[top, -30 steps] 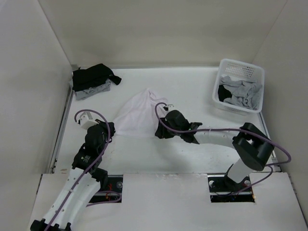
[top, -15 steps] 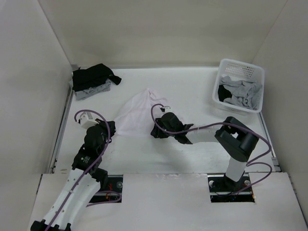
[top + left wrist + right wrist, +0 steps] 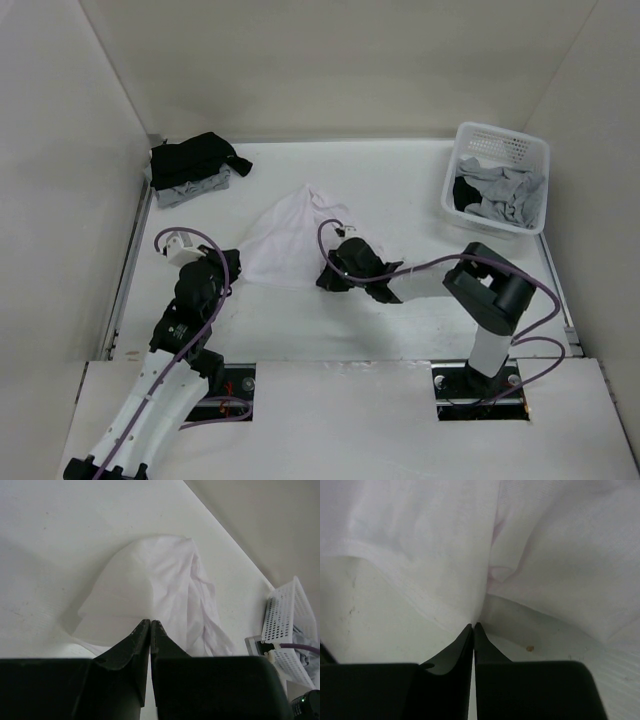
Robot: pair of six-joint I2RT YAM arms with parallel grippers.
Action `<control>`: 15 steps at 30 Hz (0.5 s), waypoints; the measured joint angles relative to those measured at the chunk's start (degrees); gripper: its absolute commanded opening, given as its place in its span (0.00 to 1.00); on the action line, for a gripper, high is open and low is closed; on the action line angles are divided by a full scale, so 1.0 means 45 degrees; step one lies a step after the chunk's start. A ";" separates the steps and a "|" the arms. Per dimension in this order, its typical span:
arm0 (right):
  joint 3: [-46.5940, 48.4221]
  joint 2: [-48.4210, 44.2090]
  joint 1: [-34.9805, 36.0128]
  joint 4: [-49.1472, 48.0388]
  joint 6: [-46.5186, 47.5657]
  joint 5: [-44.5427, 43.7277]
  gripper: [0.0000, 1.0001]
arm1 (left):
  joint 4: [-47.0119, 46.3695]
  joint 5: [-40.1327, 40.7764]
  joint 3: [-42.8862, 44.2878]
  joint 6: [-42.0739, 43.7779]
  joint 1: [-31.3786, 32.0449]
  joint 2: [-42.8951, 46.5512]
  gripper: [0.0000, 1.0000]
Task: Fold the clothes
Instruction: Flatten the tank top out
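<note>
Right jaws: your right gripper is clenched, tips together, and creases of the tank top run into the pinch, so it grasps a fold.
Left jaws: your left gripper is clenched too, with its tips over the near hem. You cannot tell whether cloth sits between them.
Top view only: the tank top lies bunched mid-table between your two grippers. A black and grey pile sits at the back left, and grey garments fill the basket at the back right.
Hidden: from above, both wrists cover their own fingertips. The left wrist view cuts the basket off.
</note>
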State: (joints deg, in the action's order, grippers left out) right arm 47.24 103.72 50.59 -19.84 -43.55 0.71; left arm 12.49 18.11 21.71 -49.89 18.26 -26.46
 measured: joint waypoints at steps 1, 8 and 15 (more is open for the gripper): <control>-0.0121 -0.0078 -0.0005 -0.0049 -0.0053 0.0092 0.03 | -0.0024 0.0005 0.0000 0.0010 0.0000 0.0000 0.01; -0.1379 -0.5542 -0.0078 0.1651 -0.0131 -0.0155 0.02 | -0.0121 0.0010 0.1137 0.0345 -0.0131 -0.0272 0.00; 0.2098 -1.2730 0.0495 0.5537 0.1355 -0.2764 0.03 | -0.1243 0.0437 0.4736 0.0908 0.0350 -0.0243 0.00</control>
State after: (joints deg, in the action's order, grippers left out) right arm 56.69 46.44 52.82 5.08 -37.45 -11.73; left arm 6.90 20.08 43.03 -45.80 19.84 -27.55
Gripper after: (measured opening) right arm 0.026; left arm 0.032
